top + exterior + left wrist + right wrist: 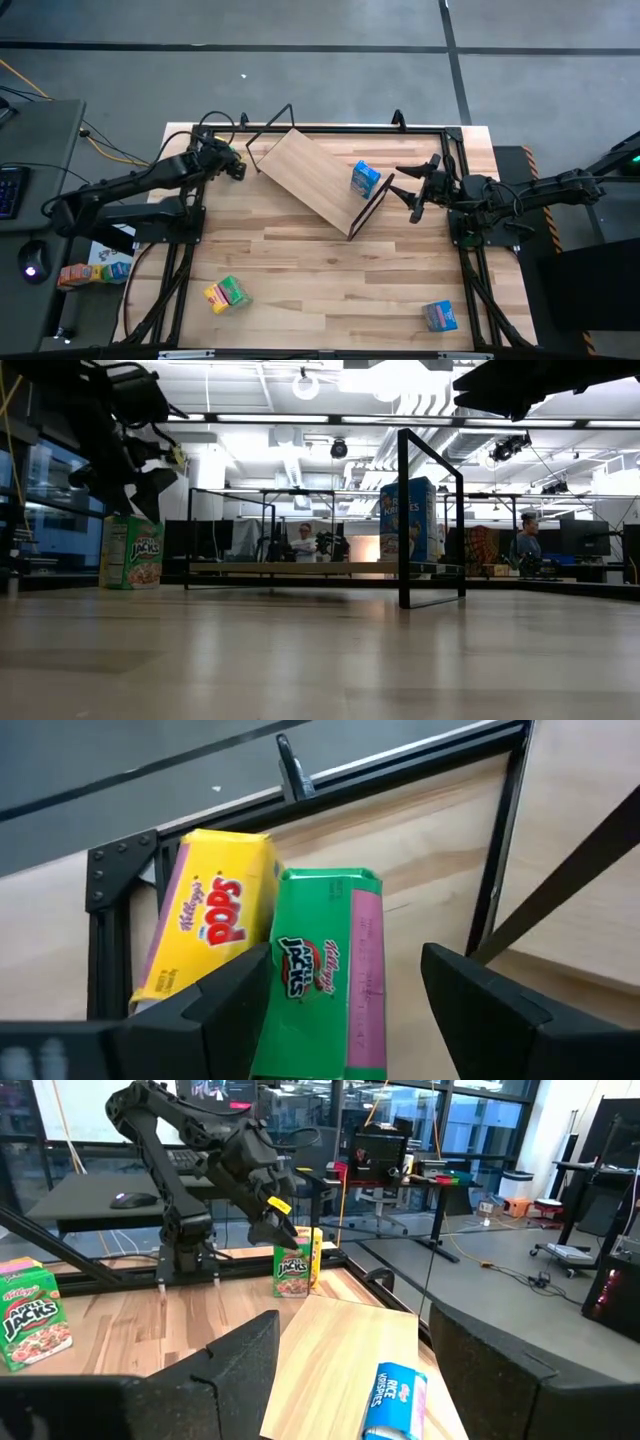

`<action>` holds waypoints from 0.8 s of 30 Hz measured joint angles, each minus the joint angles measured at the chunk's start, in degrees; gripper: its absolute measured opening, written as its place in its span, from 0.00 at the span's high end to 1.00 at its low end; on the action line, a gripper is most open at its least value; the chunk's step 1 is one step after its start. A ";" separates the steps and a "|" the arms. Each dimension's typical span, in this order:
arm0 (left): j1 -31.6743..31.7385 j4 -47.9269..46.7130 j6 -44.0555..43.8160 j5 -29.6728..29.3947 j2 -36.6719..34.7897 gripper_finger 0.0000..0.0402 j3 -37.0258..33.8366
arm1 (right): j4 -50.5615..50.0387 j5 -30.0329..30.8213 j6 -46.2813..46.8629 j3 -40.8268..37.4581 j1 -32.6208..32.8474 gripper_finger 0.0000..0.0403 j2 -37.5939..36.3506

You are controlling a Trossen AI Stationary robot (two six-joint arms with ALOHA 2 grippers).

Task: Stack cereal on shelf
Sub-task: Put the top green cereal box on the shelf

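Left gripper (pixel 345 995), jaws released, hovers over a green cardboard cereal box (pixel 320 985) touching a yellow one (pixel 210 925) at the high view's upper left, beside the light wood shelf board (pixel 315 178); closing risks knocking the yellow neighbour; right gripper (pixel 418 187) waits open, centre-right.

Directly under the left gripper (pixel 345 1005) stand two cereal boxes (pixel 322 975) side by side; the shelf (pixel 315 178) lies just beyond, toward the right gripper (pixel 418 188).

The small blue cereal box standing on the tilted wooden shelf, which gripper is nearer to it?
Right. The right gripper hangs open just beside the blue box; the left gripper sits across the shelf.
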 joint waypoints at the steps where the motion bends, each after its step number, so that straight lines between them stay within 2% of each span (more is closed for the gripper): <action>1: 0.00 0.16 -0.01 -0.51 0.51 0.38 0.00 | 0.00 0.00 0.00 0.00 -0.02 0.38 0.00; 6: 0.00 0.43 -1.09 -2.01 2.39 0.38 0.00 | 0.00 0.00 0.02 0.00 0.00 0.38 0.00; 14: -1.32 0.56 -3.75 -0.26 2.68 0.38 0.02 | -0.37 0.00 0.02 0.00 0.00 0.38 0.00; 24: -3.23 3.47 -2.62 3.24 1.49 0.38 0.02 | -0.37 0.00 0.04 0.00 -0.02 0.38 0.00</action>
